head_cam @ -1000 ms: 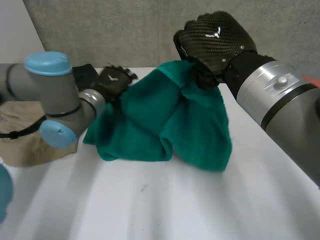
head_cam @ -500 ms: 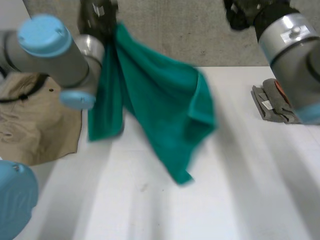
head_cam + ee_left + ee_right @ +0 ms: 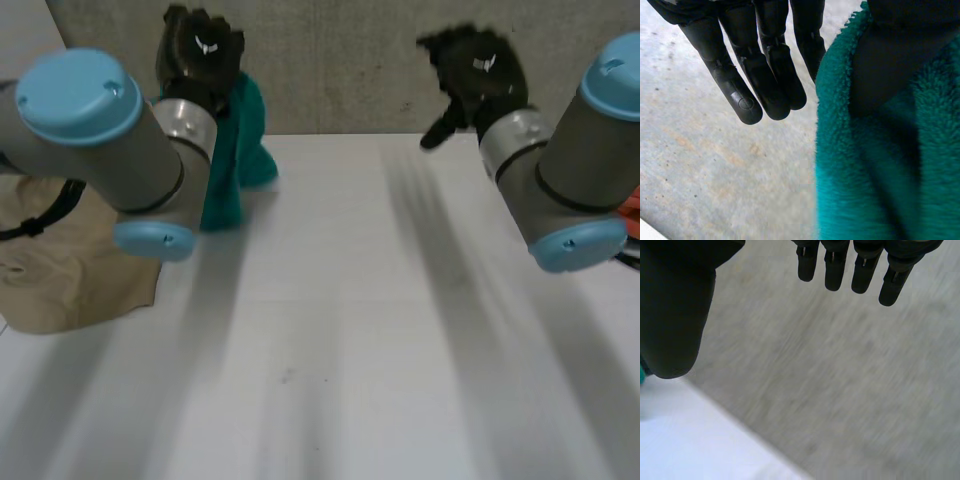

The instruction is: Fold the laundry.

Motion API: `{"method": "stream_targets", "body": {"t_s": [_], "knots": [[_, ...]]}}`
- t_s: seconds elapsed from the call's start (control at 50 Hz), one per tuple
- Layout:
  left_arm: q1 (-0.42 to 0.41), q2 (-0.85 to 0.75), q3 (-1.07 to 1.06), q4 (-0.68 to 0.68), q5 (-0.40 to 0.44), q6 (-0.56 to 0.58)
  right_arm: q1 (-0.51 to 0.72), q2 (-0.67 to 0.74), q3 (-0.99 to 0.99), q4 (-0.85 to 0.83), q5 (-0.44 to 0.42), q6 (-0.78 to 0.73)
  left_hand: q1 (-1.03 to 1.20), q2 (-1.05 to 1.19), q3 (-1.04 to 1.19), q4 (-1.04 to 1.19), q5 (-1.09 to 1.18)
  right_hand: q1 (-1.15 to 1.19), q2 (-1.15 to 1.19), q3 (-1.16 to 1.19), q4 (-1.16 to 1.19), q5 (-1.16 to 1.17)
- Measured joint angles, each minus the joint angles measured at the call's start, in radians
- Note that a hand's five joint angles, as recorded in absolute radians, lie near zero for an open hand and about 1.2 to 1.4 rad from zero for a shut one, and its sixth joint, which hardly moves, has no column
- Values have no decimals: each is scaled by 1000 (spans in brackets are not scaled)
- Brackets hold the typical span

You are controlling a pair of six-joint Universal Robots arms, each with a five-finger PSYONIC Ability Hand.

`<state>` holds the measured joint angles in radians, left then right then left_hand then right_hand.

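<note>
High above the far left of the table [image 3: 350, 300], the left hand [image 3: 203, 55] holds the green towel [image 3: 235, 150], which hangs from it in a narrow bunch. Only the thumb seems to pinch the cloth against the palm; the fingers [image 3: 775, 75] are curled, close together, and all but the one nearest the thumb are off the cloth. With so small a hold, the towel may slip and drop in a heap. The right hand [image 3: 475, 75] is raised well apart, empty, its fingers [image 3: 862, 270] loosely spread, too far away to catch a free corner.
</note>
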<state>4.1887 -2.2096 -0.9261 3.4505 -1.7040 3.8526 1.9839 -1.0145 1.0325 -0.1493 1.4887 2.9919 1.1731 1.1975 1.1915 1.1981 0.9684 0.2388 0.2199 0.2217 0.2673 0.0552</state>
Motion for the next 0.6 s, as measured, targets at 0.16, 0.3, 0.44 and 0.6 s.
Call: {"method": "stream_targets", "body": {"t_s": [0.16, 0.3, 0.44, 0.6], "knots": [[15, 33, -68, 57, -8, 177, 12, 94, -30, 196, -37, 160, 0, 0, 0, 0, 0, 0, -5, -5, 0, 0], [19, 65, -10, 72, 1, 229, 31, 154, -63, 340, -58, 305, 0, 0, 0, 0, 0, 0, -5, -5, 0, 0], [1, 99, 41, 26, 11, 230, 60, 171, -59, 413, -116, 469, 0, 0, 0, 1, 0, 0, -5, -5, 0, 0], [-17, 143, 46, -38, 30, 220, 107, 194, -73, 397, -194, 595, 0, 0, 0, 3, 0, 0, -5, -5, 0, 0]]}}
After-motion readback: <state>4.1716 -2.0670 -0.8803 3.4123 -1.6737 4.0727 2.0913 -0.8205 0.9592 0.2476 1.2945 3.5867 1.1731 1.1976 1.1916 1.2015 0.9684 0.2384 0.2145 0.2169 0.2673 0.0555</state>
